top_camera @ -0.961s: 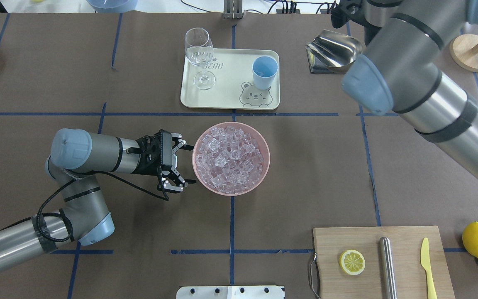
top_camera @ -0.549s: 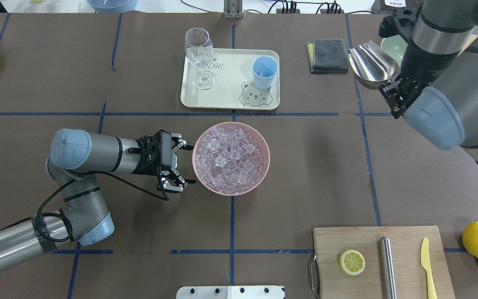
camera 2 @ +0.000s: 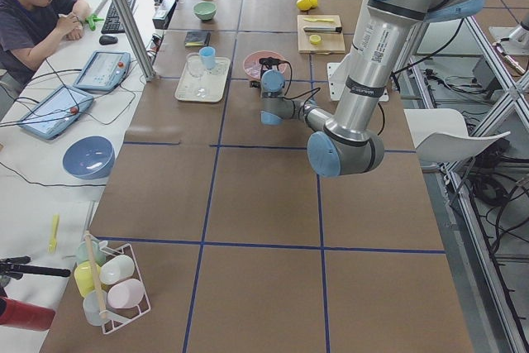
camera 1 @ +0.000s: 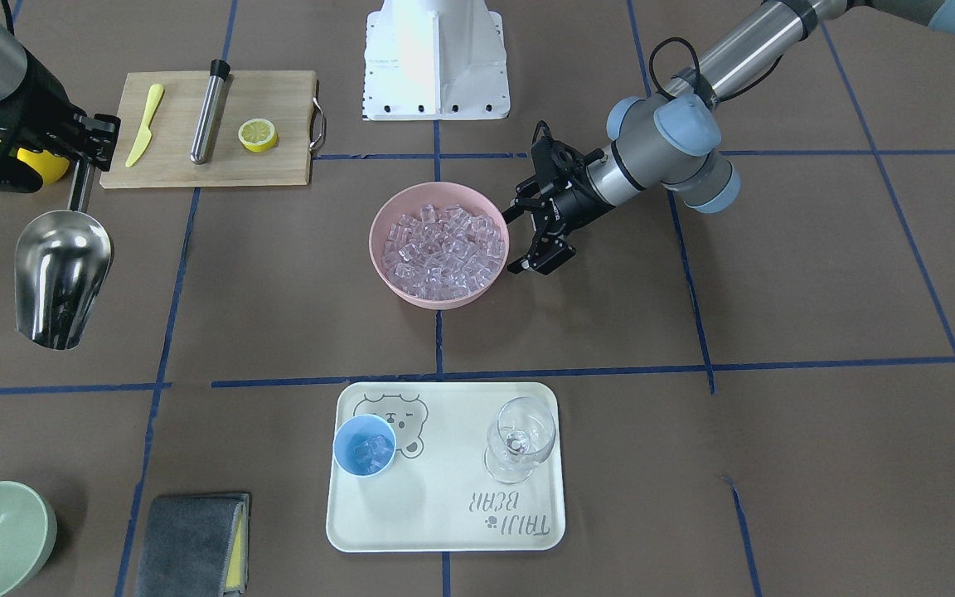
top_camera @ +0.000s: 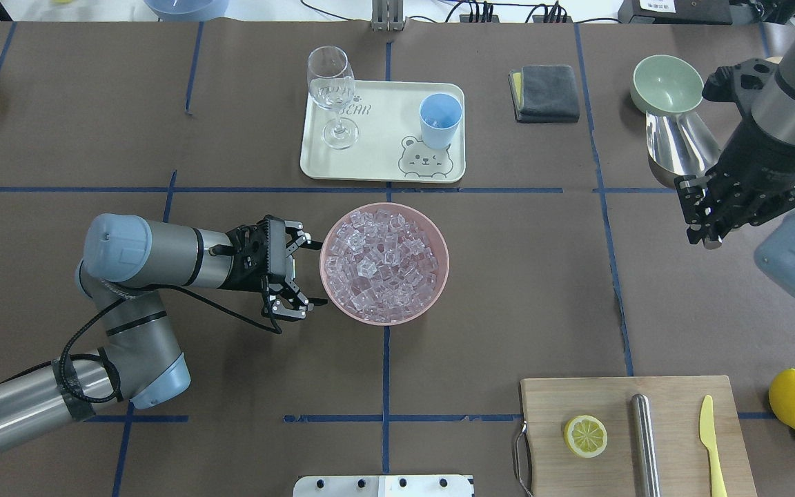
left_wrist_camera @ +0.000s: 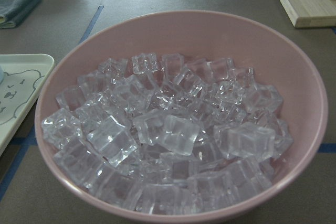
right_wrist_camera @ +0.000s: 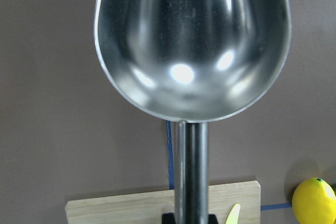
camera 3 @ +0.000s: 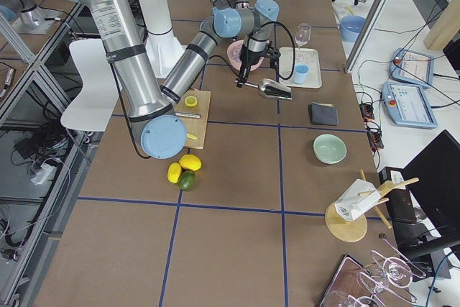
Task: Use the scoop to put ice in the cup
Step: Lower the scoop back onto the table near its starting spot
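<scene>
Ice [left_wrist_camera: 168, 129]: many small clear cubes, heaped loose in the pink bowl [top_camera: 445, 266] up to near its rim. A few cubes also lay in the cup [camera 1: 365, 445].

Cup: light blue and upright, on the tray [camera 1: 444, 514] beyond the bowl, on the side away from the robot.

Scoop [camera 1: 59, 274]: steel, held in the air well apart from the bowl on the robot's right, its trough pointing away from the robot. In the right wrist view the trough was empty and clean.

Right gripper [top_camera: 708, 214]: clamped on the scoop's thin handle near the end away from the trough.

Left gripper [top_camera: 309, 276]: jaws apart with nothing between them, just beside the bowl's rim on the robot's left. Whether it touched the rim could not be told.

Handling, as judged: each cube looked hard, light and slick, and the heap was likely to shift and spill under a push. Pinching single cubes seemed a poor choice. The better way was to drive the trough low under the heap and lift it level. The scoop itself looked stiff, and its smooth handle was apt to twist in a loose grip, so a firm hold on the handle suited. The bowl could slide when the scoop went in, so bracing its rim with the left gripper seemed wise.
</scene>
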You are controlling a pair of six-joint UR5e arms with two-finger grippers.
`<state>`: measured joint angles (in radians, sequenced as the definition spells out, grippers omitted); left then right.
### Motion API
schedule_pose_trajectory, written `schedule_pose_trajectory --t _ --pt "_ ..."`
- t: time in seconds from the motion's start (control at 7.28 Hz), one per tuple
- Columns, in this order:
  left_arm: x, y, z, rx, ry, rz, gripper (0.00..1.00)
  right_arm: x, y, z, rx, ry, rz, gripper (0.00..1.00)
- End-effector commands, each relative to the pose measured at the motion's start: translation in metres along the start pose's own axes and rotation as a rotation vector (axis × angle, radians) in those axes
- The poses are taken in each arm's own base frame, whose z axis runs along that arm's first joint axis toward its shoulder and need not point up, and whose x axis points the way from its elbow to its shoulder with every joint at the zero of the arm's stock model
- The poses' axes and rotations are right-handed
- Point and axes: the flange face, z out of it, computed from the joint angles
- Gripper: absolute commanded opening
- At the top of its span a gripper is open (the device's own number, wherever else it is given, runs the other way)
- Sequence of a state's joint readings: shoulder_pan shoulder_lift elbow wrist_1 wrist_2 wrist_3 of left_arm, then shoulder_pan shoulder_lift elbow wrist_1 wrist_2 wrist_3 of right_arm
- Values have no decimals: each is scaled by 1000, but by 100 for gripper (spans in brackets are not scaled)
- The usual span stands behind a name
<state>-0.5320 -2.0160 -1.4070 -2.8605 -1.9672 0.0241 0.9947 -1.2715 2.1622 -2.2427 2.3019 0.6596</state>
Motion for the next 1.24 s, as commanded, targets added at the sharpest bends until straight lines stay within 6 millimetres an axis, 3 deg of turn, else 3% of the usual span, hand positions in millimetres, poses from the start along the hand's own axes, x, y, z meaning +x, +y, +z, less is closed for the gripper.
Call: schedule_pose_trajectory --t 0.0,0.41,0.69,1.1 --pt "0 2 0 -5 -1 2 100 38 9 42 33 -68 51 0" --pt "1 2 1 -6 1 4 100 56 30 134 48 -138 70 0" --pt "0 2 0 -6 -1 4 100 34 37 190 78 -149 60 0" --pt "0 5 0 -10 -1 5 100 27 51 208 51 -125 12 0"
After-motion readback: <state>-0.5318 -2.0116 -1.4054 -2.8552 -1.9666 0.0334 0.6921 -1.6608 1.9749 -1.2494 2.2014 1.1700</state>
